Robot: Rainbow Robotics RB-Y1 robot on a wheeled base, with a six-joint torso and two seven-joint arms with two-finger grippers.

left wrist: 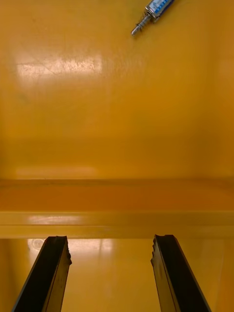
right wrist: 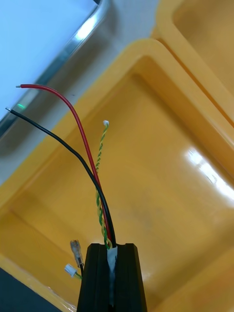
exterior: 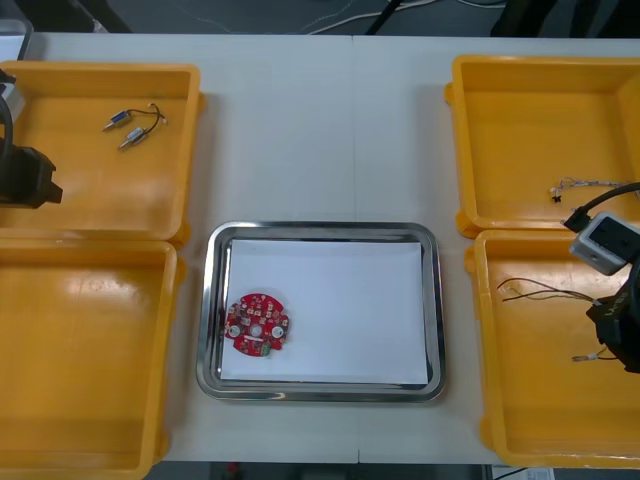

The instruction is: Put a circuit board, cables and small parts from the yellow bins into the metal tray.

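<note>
Over the near right bin [right wrist: 165,195], right pincer [right wrist: 113,249] clamps cables [right wrist: 104,222].

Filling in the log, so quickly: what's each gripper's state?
Left gripper: open, empty, over a yellow bin.
Right gripper: shut on cables.

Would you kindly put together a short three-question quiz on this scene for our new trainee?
1. True or false: the red circuit board lies inside the metal tray.
2. What does the right tool hold? A) the circuit board B) a bundle of cables C) nothing
3. Fill in: the left tool, above the left yellow bins, stands ____ (open or shut).

Key: 1 true; 2 B; 3 open.
</note>
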